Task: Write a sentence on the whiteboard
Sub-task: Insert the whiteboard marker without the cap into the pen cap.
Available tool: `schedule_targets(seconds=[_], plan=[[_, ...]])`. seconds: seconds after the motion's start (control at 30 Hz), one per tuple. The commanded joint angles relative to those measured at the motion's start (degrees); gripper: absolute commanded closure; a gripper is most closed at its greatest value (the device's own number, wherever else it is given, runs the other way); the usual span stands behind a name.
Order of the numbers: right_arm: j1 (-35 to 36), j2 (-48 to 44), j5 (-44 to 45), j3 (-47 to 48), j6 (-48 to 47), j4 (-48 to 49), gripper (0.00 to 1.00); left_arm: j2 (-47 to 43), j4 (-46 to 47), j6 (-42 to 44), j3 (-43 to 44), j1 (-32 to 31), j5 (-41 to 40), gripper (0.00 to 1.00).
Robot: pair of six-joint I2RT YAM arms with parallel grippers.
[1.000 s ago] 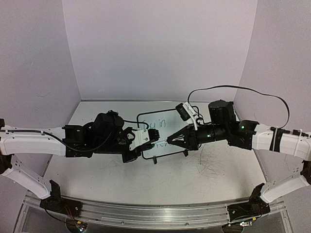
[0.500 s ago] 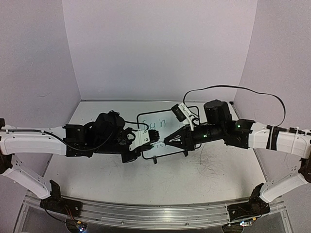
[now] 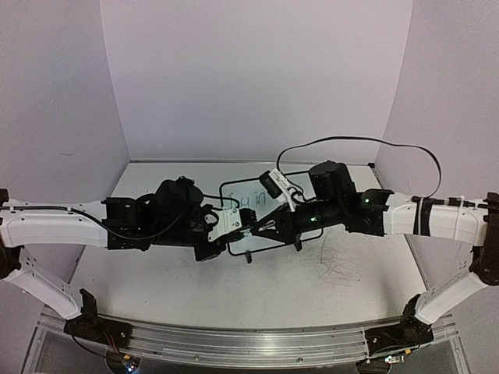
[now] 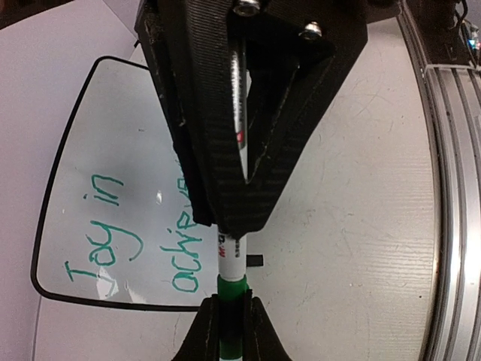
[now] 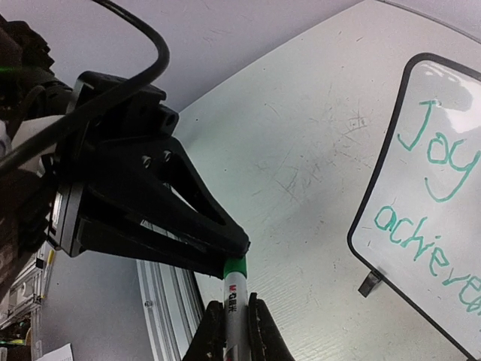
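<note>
The whiteboard [image 3: 238,192] lies at the table's middle, partly under both arms. In the left wrist view the whiteboard [image 4: 98,143] carries the green sentence [image 4: 113,241], "Joy in" above a second line starting "achie"; the rest is hidden. The right wrist view shows the whiteboard [image 5: 451,150] and sentence [image 5: 432,150] too. My two grippers meet tip to tip on one green marker. My left gripper [image 4: 231,310] is shut on its green cap [image 4: 231,288]. My right gripper [image 5: 235,307] is shut on the white barrel [image 5: 234,292], which runs into the cap [image 5: 235,266].
Faint grey scribble marks [image 3: 339,261] cover the table right of the board. A black clip foot [image 5: 370,283] juts from the board's near edge. An aluminium rail [image 3: 234,344] runs along the near table edge. Purple walls close in the back and sides.
My right arm has moved left with the marker until its tip reached my left gripper. The left arm has stayed put.
</note>
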Motion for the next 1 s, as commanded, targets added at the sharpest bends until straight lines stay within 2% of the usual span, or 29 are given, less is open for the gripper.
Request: schedule_targets(seconds=[0.0,0.1,0.27,0.37,0.53,0.67,0.7,0.8,0.97], plan=[[1.6,6.7,-4.5,5.3,2.4,0.3,1.0,0.6,4.2,1.8,6.1,-1.8,1.5,1.0],[3.6,10.9,-5.1,7.4,5.1,2.2,1.0,1.2,5.0,2.8,6.5,-3.1,0.9,1.0],[7.5,15.5,-6.3,7.9,16.1,13.8,1.0,0.3,10.1,3.8,3.9,-5.2,-1.0,1.0],[8.9,17.0,-5.7,8.7,19.2,17.1,1.0,-0.8,11.6,3.4,1.9,-5.4,-1.5,1.0],[8.5,14.3,-3.2,4.7,21.6,20.1,1.0,-3.5,12.6,1.9,-1.7,-5.4,-2.3,1.0],[4.0,9.9,-3.7,-2.4,22.0,22.4,1.0,-4.5,12.0,-0.7,-2.7,-5.4,-3.9,0.99],[2.2,8.4,-4.0,-4.6,21.6,22.5,1.0,-4.5,11.5,-2.1,-2.5,-5.4,-5.2,0.95],[-4.3,1.8,-5.5,-13.2,20.8,22.4,1.0,-5.0,10.4,-6.8,-2.4,-5.2,-10.1,0.65],[-13.0,-7.1,-6.5,-27.8,18.8,17.3,1.0,-7.6,12.8,-17.9,-4.3,-0.8,-11.8,0.37]])
